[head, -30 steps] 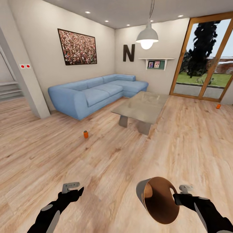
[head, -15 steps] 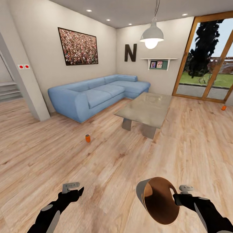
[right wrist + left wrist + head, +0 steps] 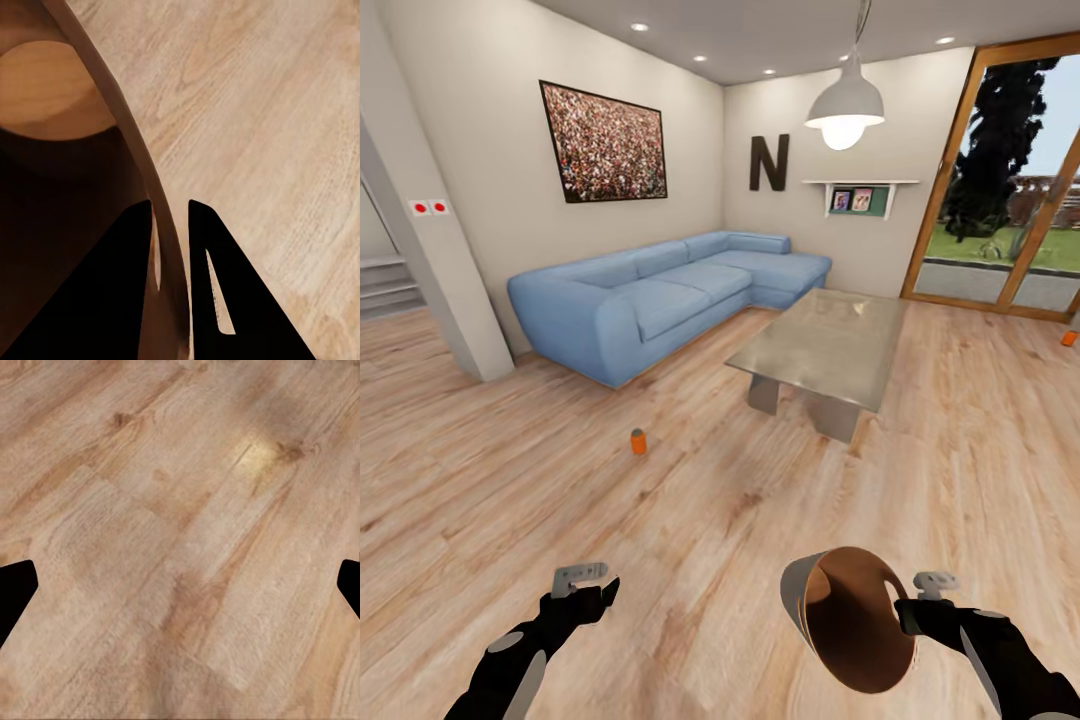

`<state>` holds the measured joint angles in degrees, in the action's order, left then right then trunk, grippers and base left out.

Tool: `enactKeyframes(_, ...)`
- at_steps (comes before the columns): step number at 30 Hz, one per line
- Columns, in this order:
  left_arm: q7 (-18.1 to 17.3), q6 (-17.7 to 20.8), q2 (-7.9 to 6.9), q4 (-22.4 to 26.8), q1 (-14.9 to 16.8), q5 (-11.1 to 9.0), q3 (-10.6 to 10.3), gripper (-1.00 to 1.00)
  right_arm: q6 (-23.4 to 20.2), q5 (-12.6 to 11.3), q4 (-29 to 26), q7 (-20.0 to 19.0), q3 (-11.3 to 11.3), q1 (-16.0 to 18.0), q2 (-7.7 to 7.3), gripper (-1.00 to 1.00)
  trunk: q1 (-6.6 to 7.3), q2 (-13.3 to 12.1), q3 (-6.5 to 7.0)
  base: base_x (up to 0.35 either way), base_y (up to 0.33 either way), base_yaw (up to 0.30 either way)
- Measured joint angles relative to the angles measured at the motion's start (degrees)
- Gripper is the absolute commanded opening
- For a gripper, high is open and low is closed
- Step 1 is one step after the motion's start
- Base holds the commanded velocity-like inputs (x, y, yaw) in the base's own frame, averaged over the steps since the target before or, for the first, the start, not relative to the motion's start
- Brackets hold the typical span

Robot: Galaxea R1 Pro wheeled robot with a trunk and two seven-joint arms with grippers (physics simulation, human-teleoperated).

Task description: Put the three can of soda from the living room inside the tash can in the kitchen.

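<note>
Two orange cans of soda stand on the wood floor: one (image 3: 638, 441) ahead and to the left, in front of the sofa, the other (image 3: 1069, 338) far right by the glass door. My right gripper (image 3: 905, 612) (image 3: 170, 204) is shut on the rim of the tash can (image 3: 850, 620) (image 3: 45, 90), which is carried tilted, its brown inside facing the head camera. At lower left my left gripper (image 3: 592, 585) (image 3: 180, 592) hangs open above bare floor, holding nothing.
A blue corner sofa (image 3: 660, 295) lines the far wall. A low grey coffee table (image 3: 825, 350) stands ahead to the right. A white pillar (image 3: 430, 260) rises at the left, with stairs behind it. The glass door (image 3: 1010, 200) is at the far right.
The whole view has shifted: the base has rolled forward, so the near orange can and table look closer. Both arms keep their pose, and the bin stays in the right gripper.
</note>
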<state>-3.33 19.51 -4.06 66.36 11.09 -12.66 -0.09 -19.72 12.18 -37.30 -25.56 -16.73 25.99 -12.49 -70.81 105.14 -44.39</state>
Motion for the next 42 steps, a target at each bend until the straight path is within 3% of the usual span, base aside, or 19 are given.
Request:
enactKeyframes(9, 0.0, 0.0, 0.0, 0.0, 0.01, 0.0, 0.0, 1.0, 0.0, -0.03, 0.0, 0.0, 0.0, 0.0, 0.0, -1.0, 0.0, 0.0, 0.0, 0.293, 0.19, -0.089)
enactKeyframes(42, -0.08, 0.0, 0.02, -2.33, 0.07, -0.34, 0.03, 1.0, 0.02, -0.01, 0.0, 0.07, 0.0, 0.0, 0.0, -1.0, 0.0, 0.0, 0.0, 0.286, 0.207, -0.202)
